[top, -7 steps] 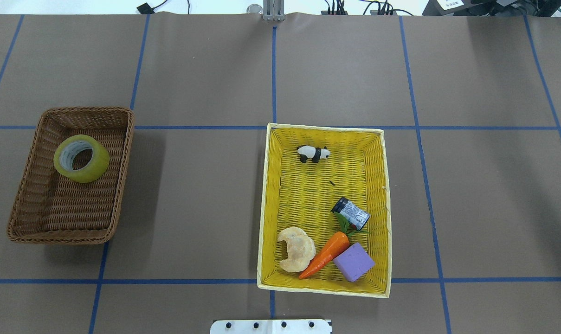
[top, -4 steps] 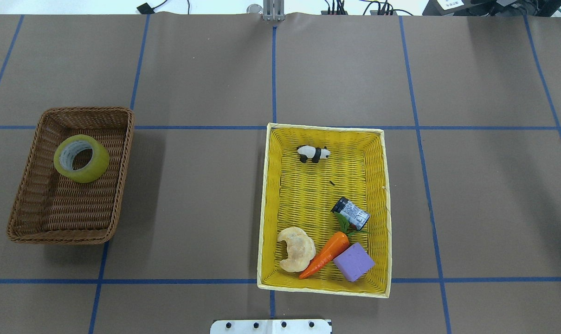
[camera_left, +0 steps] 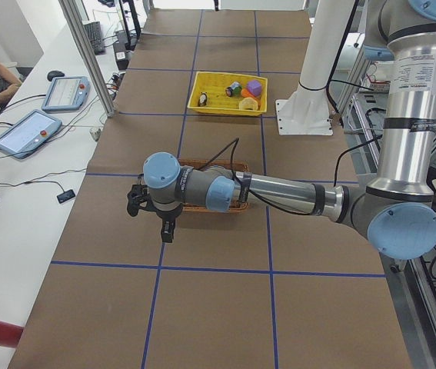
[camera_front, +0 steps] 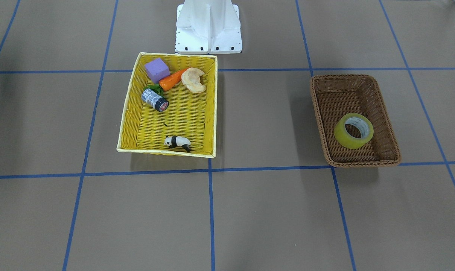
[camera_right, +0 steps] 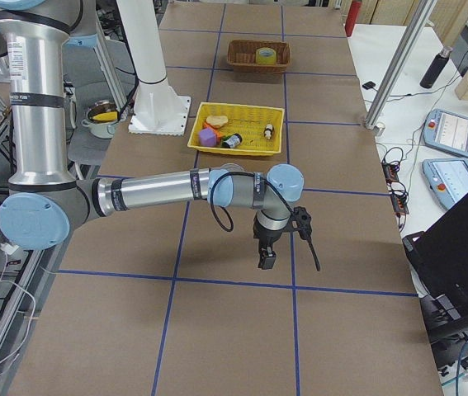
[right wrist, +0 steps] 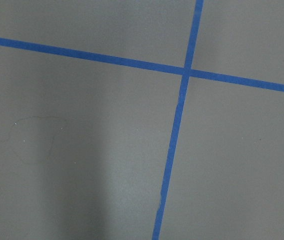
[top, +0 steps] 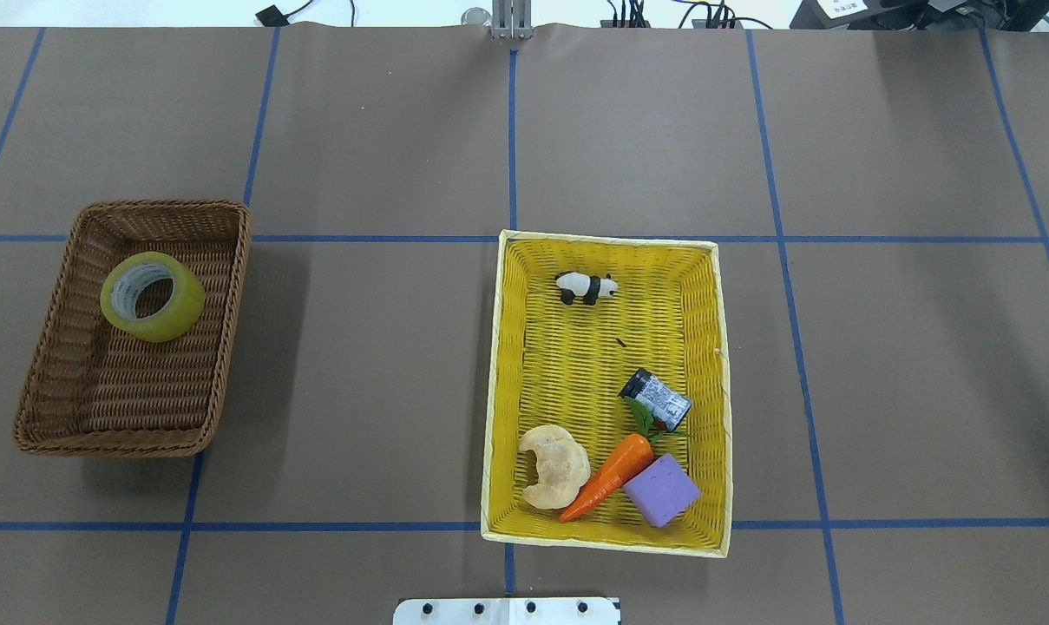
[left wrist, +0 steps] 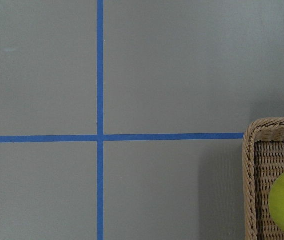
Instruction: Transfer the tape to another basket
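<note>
The left gripper (camera_left: 152,214) hangs just outside the basket (top: 227,330), and the side view does not show how far its jaws are open; a low sweep inward could well catch the wicker rim and drag basket and roll along; the tape (top: 152,296) lies inside, toward the far end; farther off, the right gripper (camera_right: 283,247) is equally unreadable; against the overhead view a second ago, nothing has shifted.

Seemingly papered table (top: 385,130) bears basket (top: 164,206), yellow basket (top: 606,240).
</note>
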`<act>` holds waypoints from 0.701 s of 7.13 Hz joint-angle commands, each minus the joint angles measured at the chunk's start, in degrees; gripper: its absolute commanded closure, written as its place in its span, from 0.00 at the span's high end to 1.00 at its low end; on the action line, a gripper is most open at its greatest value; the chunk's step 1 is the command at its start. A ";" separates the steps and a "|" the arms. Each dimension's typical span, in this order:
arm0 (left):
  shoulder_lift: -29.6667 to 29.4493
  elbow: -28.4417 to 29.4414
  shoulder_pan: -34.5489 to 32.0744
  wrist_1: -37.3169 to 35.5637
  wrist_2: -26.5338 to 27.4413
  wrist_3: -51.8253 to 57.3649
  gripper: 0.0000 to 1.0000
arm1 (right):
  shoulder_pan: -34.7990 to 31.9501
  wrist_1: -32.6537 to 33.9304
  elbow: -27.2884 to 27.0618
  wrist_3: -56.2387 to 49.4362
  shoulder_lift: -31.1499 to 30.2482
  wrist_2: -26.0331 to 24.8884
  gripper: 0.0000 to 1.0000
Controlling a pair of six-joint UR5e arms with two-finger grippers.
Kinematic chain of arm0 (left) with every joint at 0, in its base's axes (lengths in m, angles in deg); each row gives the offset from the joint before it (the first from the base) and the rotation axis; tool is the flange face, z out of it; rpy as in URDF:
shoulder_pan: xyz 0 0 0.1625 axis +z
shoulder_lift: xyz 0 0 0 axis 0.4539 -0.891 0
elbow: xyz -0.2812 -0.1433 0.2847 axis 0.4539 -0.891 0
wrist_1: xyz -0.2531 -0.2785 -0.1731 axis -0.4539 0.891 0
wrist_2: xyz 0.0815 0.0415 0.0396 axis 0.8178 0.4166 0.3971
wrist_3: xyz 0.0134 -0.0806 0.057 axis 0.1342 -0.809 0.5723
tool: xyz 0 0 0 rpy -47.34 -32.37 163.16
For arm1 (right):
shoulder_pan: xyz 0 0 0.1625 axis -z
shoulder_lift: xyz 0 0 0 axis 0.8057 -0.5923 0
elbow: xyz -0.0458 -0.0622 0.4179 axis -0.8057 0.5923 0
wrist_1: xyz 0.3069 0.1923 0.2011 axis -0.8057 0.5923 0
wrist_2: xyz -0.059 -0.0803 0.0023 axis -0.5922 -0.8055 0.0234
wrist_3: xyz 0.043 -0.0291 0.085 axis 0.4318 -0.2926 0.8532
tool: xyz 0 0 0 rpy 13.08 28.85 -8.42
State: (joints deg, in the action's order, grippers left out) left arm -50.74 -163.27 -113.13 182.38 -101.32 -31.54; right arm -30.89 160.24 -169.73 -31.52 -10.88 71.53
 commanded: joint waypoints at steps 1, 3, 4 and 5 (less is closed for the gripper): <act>0.06 0.01 0.00 0.01 -0.02 0.10 0.98 | -0.16 -0.03 0.08 0.37 0.32 0.05 1.00; 0.06 -0.16 0.00 0.01 -0.02 0.01 0.98 | -0.43 -0.03 0.00 0.38 0.67 0.05 1.00; 0.24 -0.17 0.00 0.01 0.07 0.01 0.98 | -0.69 -0.03 -0.09 -0.23 0.68 0.05 1.00; 0.50 -0.25 0.00 0.01 0.16 0.44 0.98 | -0.78 -0.03 0.00 -0.33 0.68 -0.04 1.00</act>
State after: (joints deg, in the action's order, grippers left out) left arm -50.48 -163.43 -113.13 182.39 -101.26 -31.41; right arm -31.50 160.21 -169.76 -31.59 -10.25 71.56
